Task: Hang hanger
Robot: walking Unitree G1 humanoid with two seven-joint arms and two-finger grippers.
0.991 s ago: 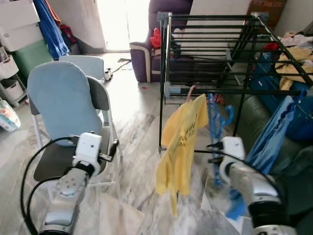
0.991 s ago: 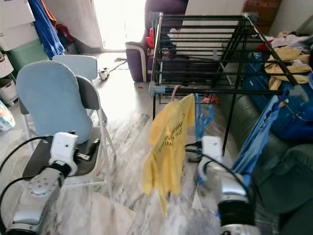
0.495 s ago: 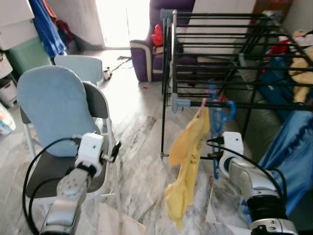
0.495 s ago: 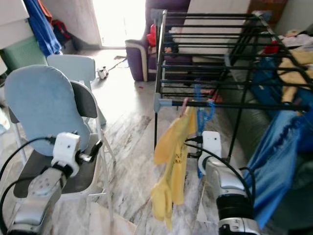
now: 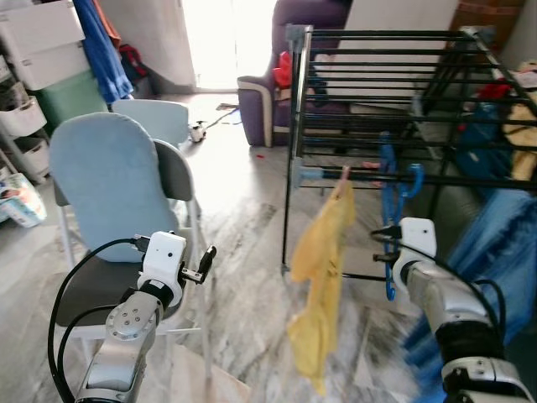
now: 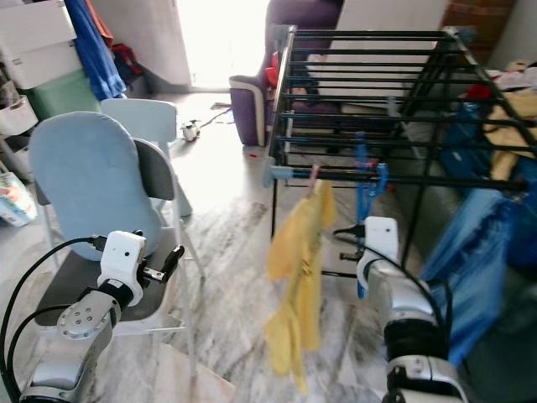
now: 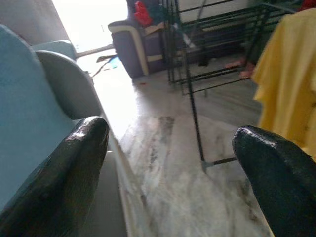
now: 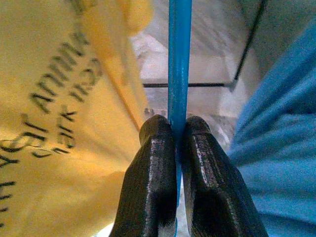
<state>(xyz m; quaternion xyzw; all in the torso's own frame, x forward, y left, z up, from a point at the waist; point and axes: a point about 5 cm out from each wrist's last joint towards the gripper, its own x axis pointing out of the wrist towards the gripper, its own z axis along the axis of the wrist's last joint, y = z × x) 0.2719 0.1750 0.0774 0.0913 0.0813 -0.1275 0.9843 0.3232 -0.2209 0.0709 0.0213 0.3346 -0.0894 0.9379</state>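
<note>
1. Right pincer (image 8: 177, 148) is clamped on the blue hanger (image 5: 388, 220), which is held near the drying rack (image 5: 394, 101) rail.
2. Yellow shirt (image 5: 323, 277) hangs beside it.
3. Left pincer (image 7: 168, 163) gapes wide, empty, near the chair (image 5: 109, 197).

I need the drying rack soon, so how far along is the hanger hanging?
Done: the blue hanger has its hook up at the drying rack's front bar, beside the yellow shirt. In hand: the right gripper is shut on the hanger's bar. Left: hooking it on, letting go and pulling the arm back. The left gripper is open, idle by the chair.
</note>
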